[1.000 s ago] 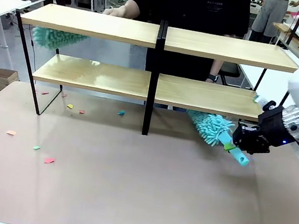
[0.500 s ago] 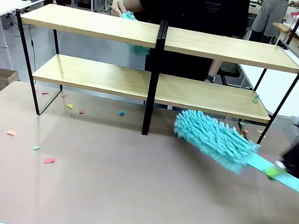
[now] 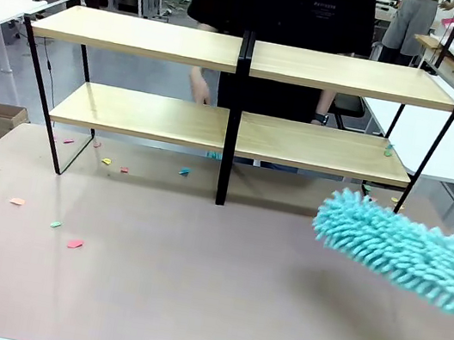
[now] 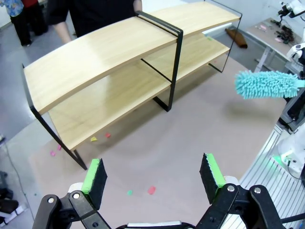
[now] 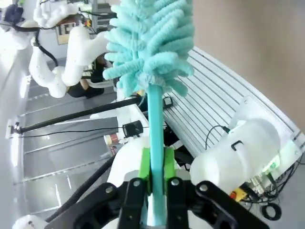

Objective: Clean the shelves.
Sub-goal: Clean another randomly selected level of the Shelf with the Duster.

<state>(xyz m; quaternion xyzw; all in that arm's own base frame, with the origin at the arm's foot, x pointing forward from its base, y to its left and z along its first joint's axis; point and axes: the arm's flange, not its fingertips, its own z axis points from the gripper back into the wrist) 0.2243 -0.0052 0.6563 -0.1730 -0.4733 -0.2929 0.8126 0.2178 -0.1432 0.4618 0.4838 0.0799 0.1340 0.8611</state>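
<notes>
The shelves [image 3: 140, 114] stand at the far side of the table, four light-wood boards in a black frame with a central post; the left wrist view takes in the shelves [image 4: 114, 52] from above. A fluffy teal duster [image 3: 405, 252] hangs over the table's right part, its handle running off the right edge. My right gripper [image 5: 155, 183] is shut on the duster's teal handle [image 5: 153, 129], the head [image 5: 150, 43] pointing away. My left gripper [image 4: 153, 174] is open and empty, high above the table, with the duster [image 4: 264, 83] far off to its right.
Small coloured paper scraps [image 3: 75, 242] lie on the table in front of and under the left half of the shelves, and one scrap [image 3: 388, 149] sits on the lower right board. A person stands behind the shelves, one hand [image 3: 197, 86] between the tiers. White side tables flank both sides.
My right arm swung the duster out from under the lower right board, rightwards and toward the near edge, and the gripper left the front view. The person's own teal duster has dropped from sight.
</notes>
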